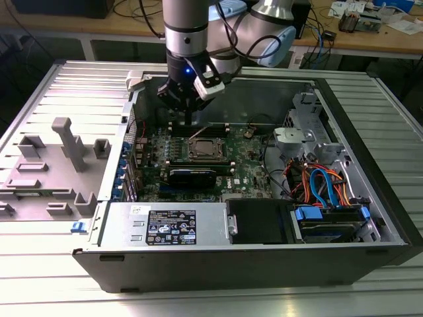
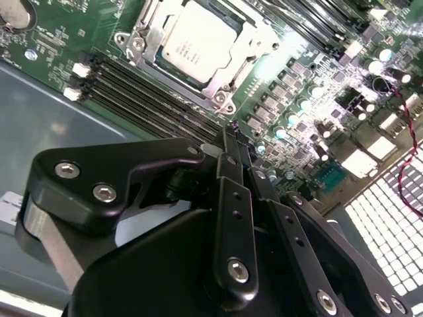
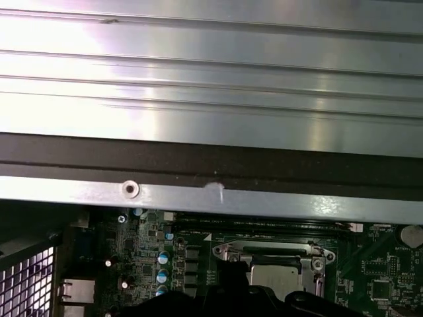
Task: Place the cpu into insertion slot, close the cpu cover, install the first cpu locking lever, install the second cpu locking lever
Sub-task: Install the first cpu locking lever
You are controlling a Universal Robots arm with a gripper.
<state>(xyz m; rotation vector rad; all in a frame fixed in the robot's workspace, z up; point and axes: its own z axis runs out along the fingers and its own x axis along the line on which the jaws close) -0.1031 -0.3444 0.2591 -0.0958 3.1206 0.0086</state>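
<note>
In the exterior view my gripper (image 1: 188, 121) hangs inside the open computer case, just behind the socket on the green motherboard (image 1: 248, 168). The cpu (image 1: 204, 148) lies flat in the socket, its silver top showing in both wrist views (image 2: 198, 41) (image 3: 276, 277). The cpu cover (image 2: 221, 84) lies down around it as a silvery frame (image 3: 264, 250). In the second wrist view my gripper (image 2: 232, 132) is shut with nothing between its black fingers (image 2: 232, 198), and it stands a short way off the socket over the memory slots. I cannot tell how the locking levers stand.
A long black heatsink block (image 1: 192, 177) lies in front of the socket. The power supply (image 1: 165, 228) and a drive bay with coloured cables (image 1: 317, 188) fill the case's near side. A grey fixture (image 1: 63, 158) stands on the exterior view's left. The case wall (image 3: 211, 198) is close behind my gripper.
</note>
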